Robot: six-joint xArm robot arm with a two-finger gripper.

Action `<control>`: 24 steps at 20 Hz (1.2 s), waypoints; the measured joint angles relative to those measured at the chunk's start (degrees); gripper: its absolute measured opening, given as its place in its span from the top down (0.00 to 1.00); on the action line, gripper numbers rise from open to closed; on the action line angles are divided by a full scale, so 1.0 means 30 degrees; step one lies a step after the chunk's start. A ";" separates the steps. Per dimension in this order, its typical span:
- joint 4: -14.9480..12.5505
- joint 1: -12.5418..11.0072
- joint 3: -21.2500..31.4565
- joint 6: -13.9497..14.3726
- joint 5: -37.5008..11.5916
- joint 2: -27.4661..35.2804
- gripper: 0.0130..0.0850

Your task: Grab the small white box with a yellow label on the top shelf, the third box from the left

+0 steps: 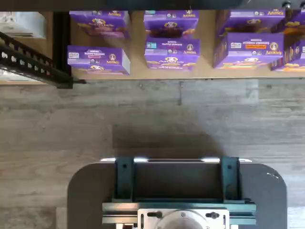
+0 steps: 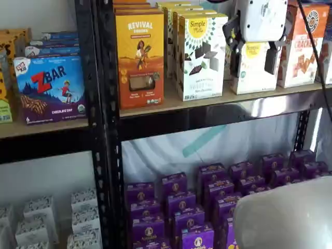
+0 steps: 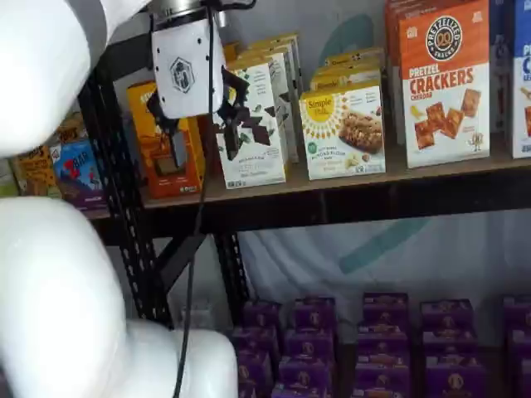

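Note:
The small white box (image 2: 254, 78) with a yellow sunburst logo stands on the top shelf (image 2: 171, 105), to the right of a taller white box. It also shows in a shelf view (image 3: 344, 133), with a cookie picture on its front. My gripper (image 2: 252, 58) hangs in front of the shelf at box height. Its two black fingers stand apart, open and empty, one on each side of the small box as seen from the front. In a shelf view the gripper (image 3: 205, 134) is out in front of the boxes, touching none. The wrist view shows neither.
An orange Revival box (image 2: 139, 57) and a taller Simple Mills box (image 2: 201, 54) stand left of the target, and a pretzel crackers box (image 3: 444, 83) stands to its right. Purple boxes (image 1: 171, 52) fill the bottom shelf. A black upright (image 2: 104, 129) stands at left. A teal-bracketed mount (image 1: 176, 186) shows in the wrist view.

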 joint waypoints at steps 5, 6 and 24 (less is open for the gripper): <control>0.1012 -0.0914 0.0026 -0.0477 0.0090 0.0005 0.00; 0.0965 -0.0883 0.0032 -0.0473 0.0107 0.0011 0.00; -0.1576 -0.3637 0.1055 -0.3862 -0.5987 0.1571 0.00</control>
